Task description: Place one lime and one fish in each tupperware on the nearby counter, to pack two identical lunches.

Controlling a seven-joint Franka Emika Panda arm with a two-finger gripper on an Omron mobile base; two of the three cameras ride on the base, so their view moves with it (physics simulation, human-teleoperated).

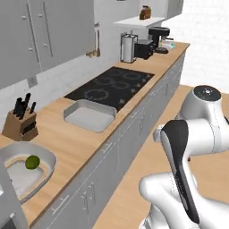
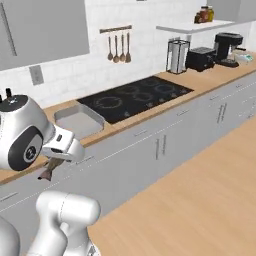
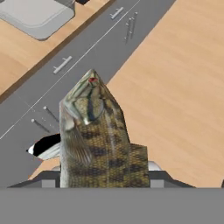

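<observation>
Fish (image 3: pixel 98 140), mottled grey-brown, scaled, held between the fingers of the gripper (image 3: pixel 99 177); jaws closed on its flanks, head end pointing away from the hand. In the right base view the gripper (image 2: pixel 50 167) hangs in front of the grey drawers, with the fish's tail fin (image 2: pixel 46 174) showing below it. Beneath the hand: wooden floor and the drawer fronts.

Bowl (image 1: pixel 48 163), pale grey, rounded rim, at the near end of the counter (image 1: pixel 76 143); contains one lime (image 1: pixel 32 162), dark yellow-green, resting on the bowl's inner floor.

Knife block (image 1: pixel 20 125), wooden, dark handles upright, behind the bowl by the wall.

Tupperware (image 1: pixel 88 115), wide, shallow, light grey, rounded corners, farther along the counter, just beside the near edge of the cooktop (image 1: pixel 112 87); also seen in the hand view (image 3: pixel 37 15) and the right base view (image 2: pixel 78 121).

Cooktop, black glass, four ring marks.

Utensils (image 2: pixel 118 47), wooden, hanging from a wall rail.

Far end of counter: paper-towel stand (image 1: pixel 128 48), toaster (image 1: pixel 143 49), coffee machine (image 1: pixel 159 38); jars (image 1: pixel 145 12) on the shelf above.
</observation>
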